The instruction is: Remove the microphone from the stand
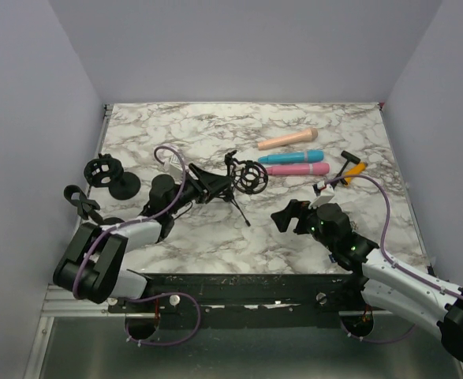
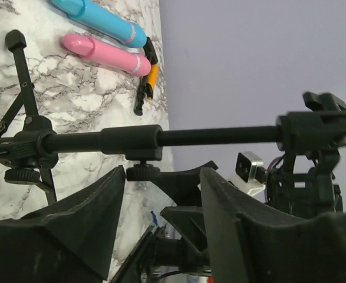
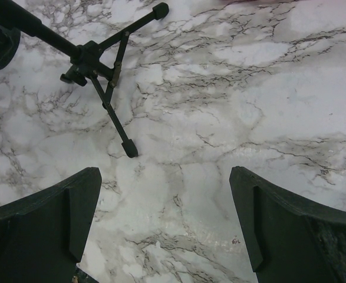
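The black tripod stand (image 1: 229,188) stands upright on the marble table, its ring mount (image 1: 252,178) showing no microphone inside. Three microphones lie behind it: peach (image 1: 288,140), blue (image 1: 292,156) and pink (image 1: 296,168). My left gripper (image 1: 205,185) is at the stand's pole. In the left wrist view the pole (image 2: 131,140) runs just past the tips of my left gripper (image 2: 162,174), whose jaws stand apart on either side of a small knob (image 2: 142,172) without pinching it. My right gripper (image 1: 289,215) hovers open right of the tripod legs (image 3: 96,59), over bare marble.
An orange and black tool (image 1: 350,169) lies right of the microphones. A second black stand with a round base (image 1: 110,177) and a black clamp (image 1: 81,201) sit at the left edge. Grey walls enclose the table (image 1: 215,126) on three sides.
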Available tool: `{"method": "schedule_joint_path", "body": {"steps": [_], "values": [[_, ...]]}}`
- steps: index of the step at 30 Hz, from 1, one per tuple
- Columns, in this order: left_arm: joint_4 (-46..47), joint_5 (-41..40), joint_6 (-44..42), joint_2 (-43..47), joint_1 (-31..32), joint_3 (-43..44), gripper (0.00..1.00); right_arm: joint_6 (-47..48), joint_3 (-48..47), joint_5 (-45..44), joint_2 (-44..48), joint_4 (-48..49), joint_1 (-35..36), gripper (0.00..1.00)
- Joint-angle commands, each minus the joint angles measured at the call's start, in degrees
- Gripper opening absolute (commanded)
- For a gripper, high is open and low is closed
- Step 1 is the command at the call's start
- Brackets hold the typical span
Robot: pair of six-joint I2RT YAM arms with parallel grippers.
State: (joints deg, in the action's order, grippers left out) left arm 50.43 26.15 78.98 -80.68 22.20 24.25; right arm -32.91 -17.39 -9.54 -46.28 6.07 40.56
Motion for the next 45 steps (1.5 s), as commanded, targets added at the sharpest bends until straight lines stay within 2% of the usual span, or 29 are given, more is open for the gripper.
{"method": "schedule_joint_path", "body": {"steps": [1, 7, 9, 12, 14, 20, 26, 35, 41, 45], "values": [[-7.83, -1.09, -8.18, 7.30, -0.10, -1.67, 0.59, 0.89, 0.25, 0.44, 0.23, 1.13, 0.38, 1.00], [-20.13, -3.36, -15.91, 20.95, -0.25, -3.02, 0.73, 0.78, 0.45, 0.26, 0.68, 1.11, 0.40, 1.00], [-26.91, -4.21, -19.64, 25.45, -0.26, -0.36, 0.78, 0.79, 0.51, 0.35, 0.67, 1.22, 0.40, 1.00], [-35.99, -5.61, -24.72, 30.41, -0.35, 5.30, 0.93, 0.96, 0.42, 0.69, 0.45, 1.37, 0.40, 1.00], [-40.12, -6.74, -27.18, 31.75, -0.42, 9.85, 0.98, 0.96, 0.34, 0.80, 0.25, 1.35, 0.40, 1.00], [-47.11, -6.05, -33.25, 24.67, -0.41, 23.89, 0.99, 1.00, 0.34, 0.80, 0.34, 1.25, 0.39, 1.00], [-48.98, -5.53, -36.48, 15.93, 0.03, 31.46, 0.98, 0.70, 0.42, 0.38, 0.54, 1.22, 0.40, 1.00], [-47.11, -6.30, -38.68, 8.66, 1.88, 26.16, 0.93, 0.86, 0.29, 0.64, 0.06, 1.38, 0.40, 1.00], [-47.22, -8.67, -39.46, 10.44, 1.84, 24.33, 0.91, 0.87, 0.25, 1.00, -0.21, 1.47, 0.39, 1.00], [-48.57, -9.01, -40.00, 12.86, 1.87, 25.01, 0.94, 1.00, 0.08, 1.10, -0.70, 1.49, 0.38, 1.00]]}}
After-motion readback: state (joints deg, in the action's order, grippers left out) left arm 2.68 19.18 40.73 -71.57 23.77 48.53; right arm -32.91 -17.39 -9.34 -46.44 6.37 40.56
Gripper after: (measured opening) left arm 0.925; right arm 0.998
